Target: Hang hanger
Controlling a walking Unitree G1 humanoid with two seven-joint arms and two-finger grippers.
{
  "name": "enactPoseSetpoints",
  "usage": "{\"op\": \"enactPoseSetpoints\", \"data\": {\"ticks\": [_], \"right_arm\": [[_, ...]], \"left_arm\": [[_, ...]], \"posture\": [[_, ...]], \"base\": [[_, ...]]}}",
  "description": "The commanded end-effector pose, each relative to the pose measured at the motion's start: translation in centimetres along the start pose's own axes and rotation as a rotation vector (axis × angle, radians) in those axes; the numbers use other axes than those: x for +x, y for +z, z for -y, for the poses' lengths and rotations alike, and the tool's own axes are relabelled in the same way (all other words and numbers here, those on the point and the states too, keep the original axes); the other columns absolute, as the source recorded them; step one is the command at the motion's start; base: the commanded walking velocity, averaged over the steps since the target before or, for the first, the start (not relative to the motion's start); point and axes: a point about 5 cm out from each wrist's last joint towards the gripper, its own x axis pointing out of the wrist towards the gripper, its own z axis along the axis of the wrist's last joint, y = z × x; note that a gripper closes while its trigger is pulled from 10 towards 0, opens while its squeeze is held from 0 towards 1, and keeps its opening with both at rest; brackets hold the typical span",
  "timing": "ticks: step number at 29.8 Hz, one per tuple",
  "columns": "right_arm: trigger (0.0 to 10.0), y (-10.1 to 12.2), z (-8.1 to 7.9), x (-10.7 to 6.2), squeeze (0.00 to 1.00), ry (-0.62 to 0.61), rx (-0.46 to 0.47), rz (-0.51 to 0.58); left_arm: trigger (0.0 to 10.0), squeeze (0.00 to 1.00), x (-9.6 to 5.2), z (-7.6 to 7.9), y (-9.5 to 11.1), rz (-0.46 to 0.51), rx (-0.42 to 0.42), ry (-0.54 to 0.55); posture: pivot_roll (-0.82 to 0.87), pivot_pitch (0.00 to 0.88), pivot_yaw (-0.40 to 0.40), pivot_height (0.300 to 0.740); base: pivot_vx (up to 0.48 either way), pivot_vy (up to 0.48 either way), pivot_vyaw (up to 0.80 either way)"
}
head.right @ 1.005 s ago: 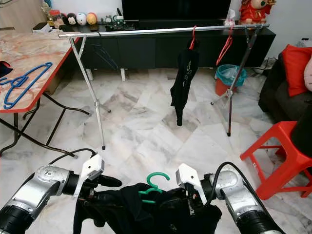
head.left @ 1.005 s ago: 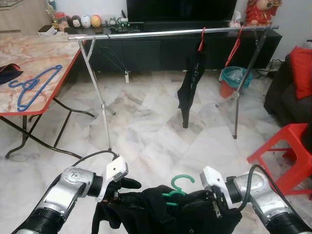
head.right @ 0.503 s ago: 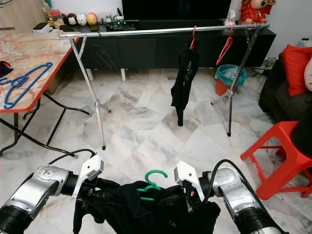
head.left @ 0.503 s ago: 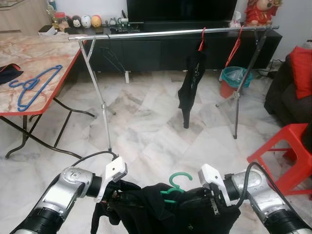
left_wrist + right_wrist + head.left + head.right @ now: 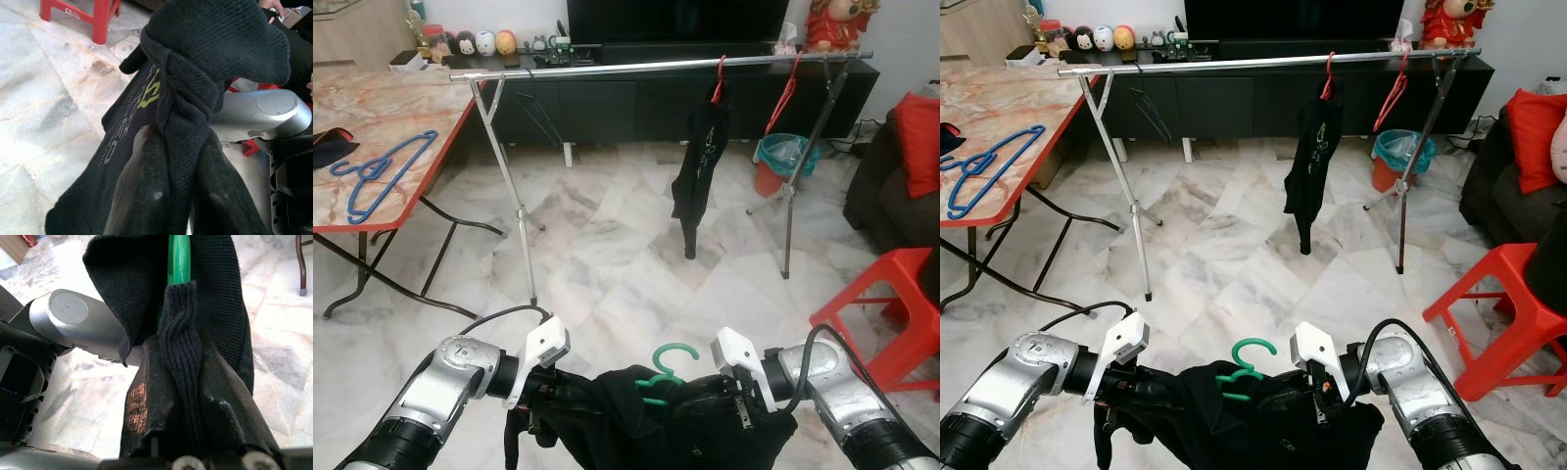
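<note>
Black garment [image 5: 646,421] on green hanger [image 5: 658,370] is held low, well short of the rail [image 5: 607,69]; left gripper [image 5: 168,191] and right gripper [image 5: 183,396] are clamped on fabric; hook should be kept upright when raised.

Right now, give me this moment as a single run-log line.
left hand: shut on black knit garment | right hand: shut on same garment | green plastic hanger: inside garment | silver clothes rail: ahead

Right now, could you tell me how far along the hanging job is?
Done: black garment sits on the green hanger. In hand: left gripper and right gripper each pinch its fabric. Left: carrying it to the rail and hooking it beside the hung garment.
</note>
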Motion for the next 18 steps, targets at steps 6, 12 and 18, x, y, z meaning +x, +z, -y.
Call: {"op": "enactPoseSetpoints", "data": {"ticks": [6,12,18], "right_arm": [[10.0,1.18,0.35,0.51,0.00,0.018,-0.049,0.032],[10.0,1.15,0.40,0.51,1.00,0.024,-0.039,0.032],[10.0,1.11,0.32,0.40,1.00,0.036,-0.036,0.029]], "left_arm": [[0.0,0.00,0.48,0.35,0.78,0.030,0.027,-0.028],[0.0,0.00,0.47,0.32,0.84,0.032,0.029,-0.026],[0.0,0.00,0.57,0.33,0.77,0.032,0.030,-0.023]], "posture": [[0.04,0.005,-0.001,0.740],[0.04,0.006,-0.002,0.740],[0.04,0.006,-0.005,0.740]], "base": [[0.000,0.000,0.00],[0.000,0.000,0.00],[0.000,0.000,0.00]]}}
